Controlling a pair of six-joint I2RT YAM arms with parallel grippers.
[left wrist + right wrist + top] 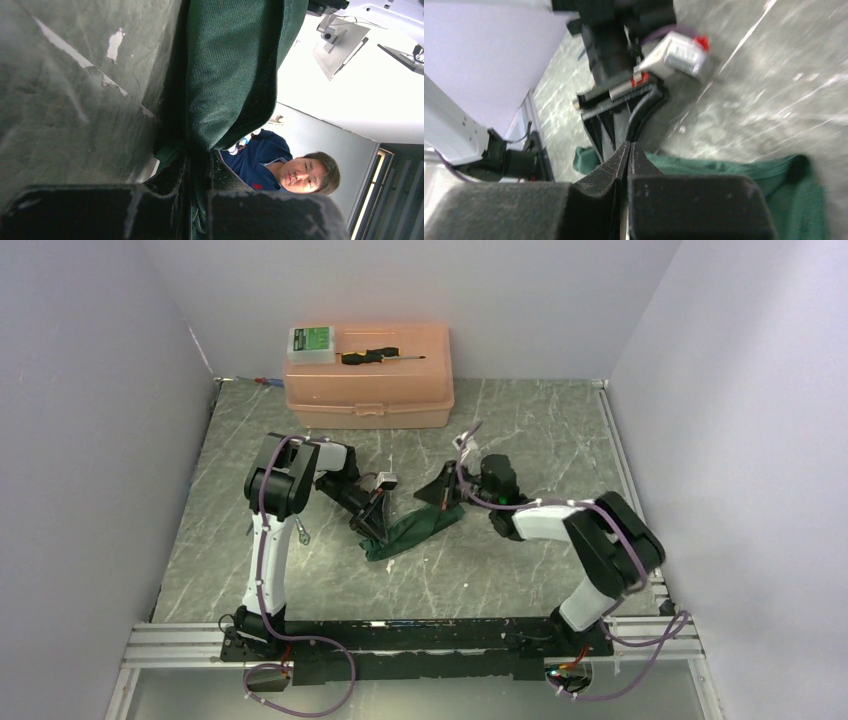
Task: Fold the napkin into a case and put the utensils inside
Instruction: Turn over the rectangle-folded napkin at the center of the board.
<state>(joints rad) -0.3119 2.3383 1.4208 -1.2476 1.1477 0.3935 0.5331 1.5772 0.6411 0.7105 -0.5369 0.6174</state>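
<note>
Napkin [415, 528], dark green and bunched into a loose roll, lies on the green marbled table [540, 440] in front of a peach plastic tool box [370, 390], on the side nearer the arm bases, seen from the overhead camera. A black-handled screwdriver [378, 356] and a small green-labelled case [312, 343] rest on the box lid. The left gripper [372, 523] sits in front of the box's middle, and the right gripper [446, 495] in front of its right end, each at one end of the cloth.

From the left wrist, the two black fingers [165, 200] are pressed together on a fold of the napkin, which rises taut from between them and fills the centre of the view, with the table surface alongside. A man in a navy shirt [300, 172] is visible past the cloth.

From the right wrist, slightly blurred, the fingers [696, 205] are pressed together, their tips meeting in the air above the napkin, clear of the left gripper's tips. No cloth is caught between them.
</note>
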